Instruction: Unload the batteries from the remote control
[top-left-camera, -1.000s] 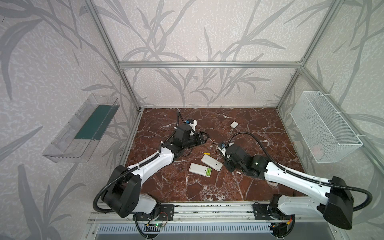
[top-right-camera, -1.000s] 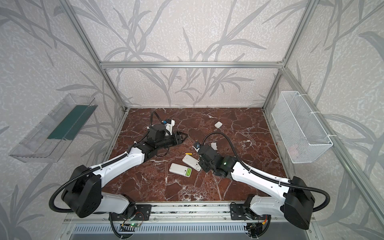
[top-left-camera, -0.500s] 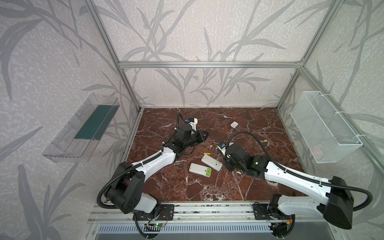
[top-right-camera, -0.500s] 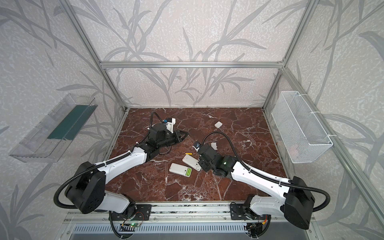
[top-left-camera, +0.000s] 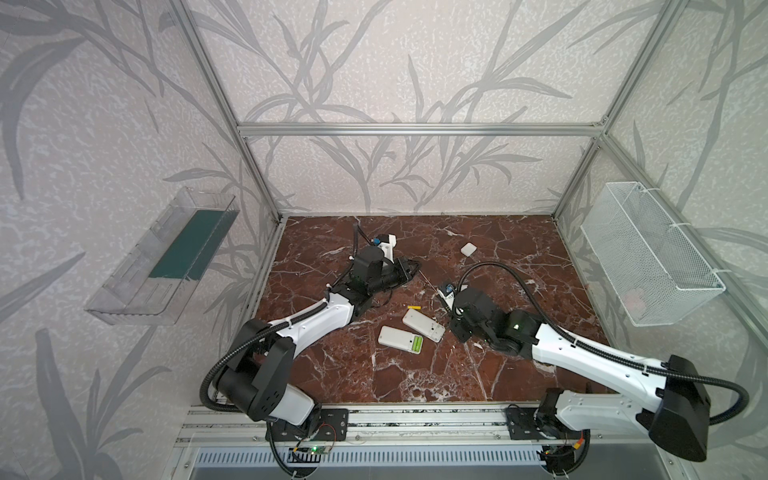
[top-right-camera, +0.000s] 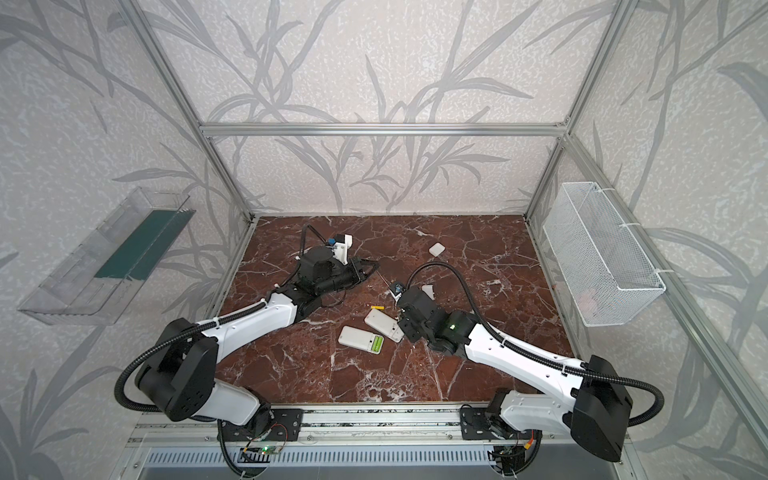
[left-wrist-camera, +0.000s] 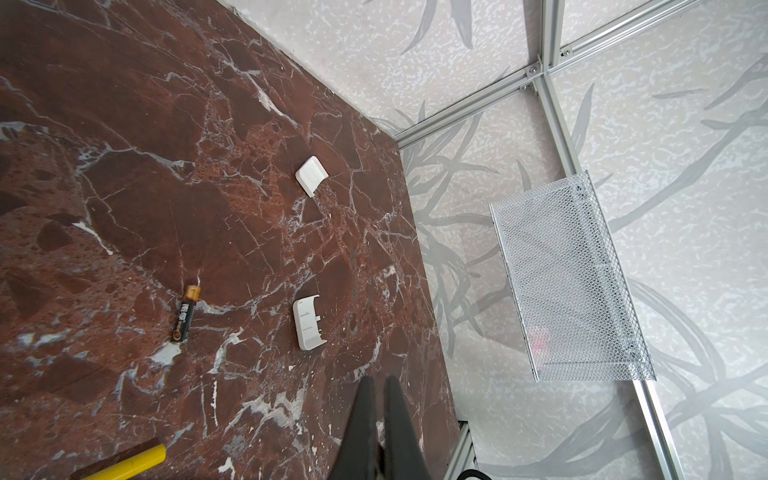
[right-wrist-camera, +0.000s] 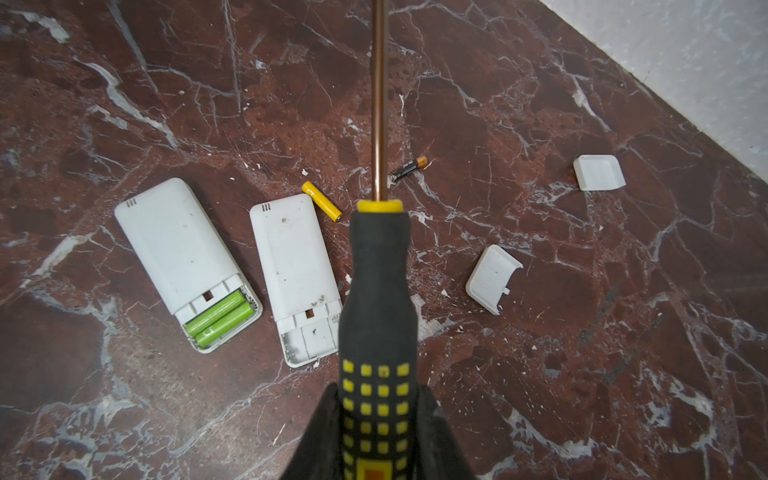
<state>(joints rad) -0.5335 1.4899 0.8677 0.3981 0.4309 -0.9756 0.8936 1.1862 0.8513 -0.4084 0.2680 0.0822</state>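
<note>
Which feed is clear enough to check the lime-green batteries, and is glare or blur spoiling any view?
Right wrist view: lime-green batteries crisp, evenly lit, no glare; the screwdriver fills the middle and hides part of the neighbouring remote. Left wrist view: floor sharp, left pincer a dark featureless shape. Both top views: batteries just a tiny green patch.

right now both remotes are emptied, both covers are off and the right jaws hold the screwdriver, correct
Not quite. Only one remote is emptied; the other remote holds two lime-green batteries in its open bay, as the right wrist view shows. Both covers are off and the right jaws hold the screwdriver.
</note>
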